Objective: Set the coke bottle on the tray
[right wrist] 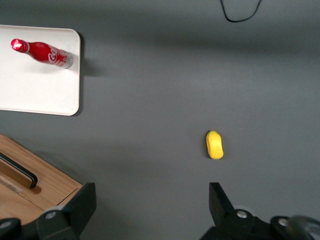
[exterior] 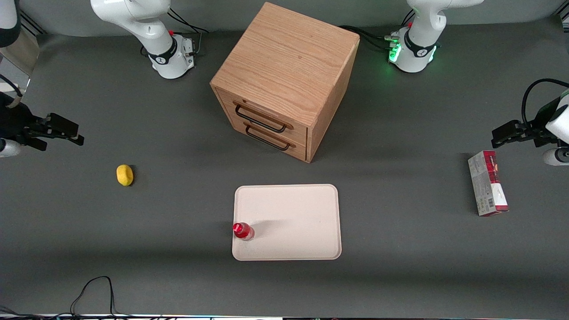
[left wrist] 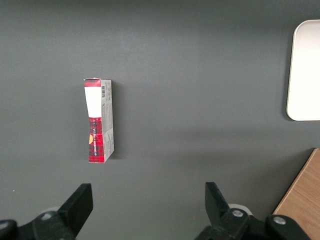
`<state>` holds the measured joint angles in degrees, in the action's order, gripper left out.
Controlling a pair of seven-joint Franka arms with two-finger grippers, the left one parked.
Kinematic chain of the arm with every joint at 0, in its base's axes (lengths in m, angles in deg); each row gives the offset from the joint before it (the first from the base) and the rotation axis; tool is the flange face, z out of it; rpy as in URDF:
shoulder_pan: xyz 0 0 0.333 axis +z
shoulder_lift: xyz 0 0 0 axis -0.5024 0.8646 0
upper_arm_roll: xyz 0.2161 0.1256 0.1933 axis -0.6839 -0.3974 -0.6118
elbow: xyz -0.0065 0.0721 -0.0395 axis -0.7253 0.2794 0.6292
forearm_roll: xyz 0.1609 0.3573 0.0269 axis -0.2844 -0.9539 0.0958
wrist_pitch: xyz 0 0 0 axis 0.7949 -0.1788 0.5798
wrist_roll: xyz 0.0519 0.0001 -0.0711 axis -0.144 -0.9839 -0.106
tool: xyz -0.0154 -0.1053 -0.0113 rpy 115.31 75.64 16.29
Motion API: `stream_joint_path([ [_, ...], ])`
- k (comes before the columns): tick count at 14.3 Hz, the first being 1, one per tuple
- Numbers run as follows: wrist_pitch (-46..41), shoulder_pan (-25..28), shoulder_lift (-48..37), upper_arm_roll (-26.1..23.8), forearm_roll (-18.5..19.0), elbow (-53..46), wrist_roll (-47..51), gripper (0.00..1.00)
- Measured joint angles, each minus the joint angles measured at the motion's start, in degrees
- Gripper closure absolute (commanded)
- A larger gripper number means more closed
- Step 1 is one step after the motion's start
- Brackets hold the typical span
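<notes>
The coke bottle (exterior: 243, 231), slim and mostly red with a red cap, stands upright on the cream-white tray (exterior: 293, 222), at the tray's edge toward the working arm and near its front. It also shows in the right wrist view (right wrist: 44, 53), standing on the tray (right wrist: 35, 90). My right gripper (exterior: 66, 133) is open and empty, held high above the table toward the working arm's end, well away from the tray. Its fingers (right wrist: 82, 205) stand wide apart over bare mat.
A yellow lemon (exterior: 125, 174) lies on the mat between my gripper and the tray. A wooden two-drawer cabinet (exterior: 284, 84) stands farther from the camera than the tray. A red-and-grey carton (exterior: 487, 189) lies toward the parked arm's end. A black cable (exterior: 95, 289) curls near the front edge.
</notes>
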<state>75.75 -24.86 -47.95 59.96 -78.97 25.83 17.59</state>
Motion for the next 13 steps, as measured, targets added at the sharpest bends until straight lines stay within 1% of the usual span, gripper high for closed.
stream_joint_path([
  [1, 0.0, -0.6, 0.0, -0.2, 0.5, 0.0, 0.0, 0.0],
  [3, 0.0, -0.9, 0.0, -0.2, 2.9, 0.1, 1.3, 0.0],
  [4, 0.0, -0.9, 0.0, -0.3, 3.5, 0.2, 2.1, 0.0],
  [13, -0.9, -0.9, 0.0, -0.7, 4.1, 0.6, 3.1, 0.0],
])
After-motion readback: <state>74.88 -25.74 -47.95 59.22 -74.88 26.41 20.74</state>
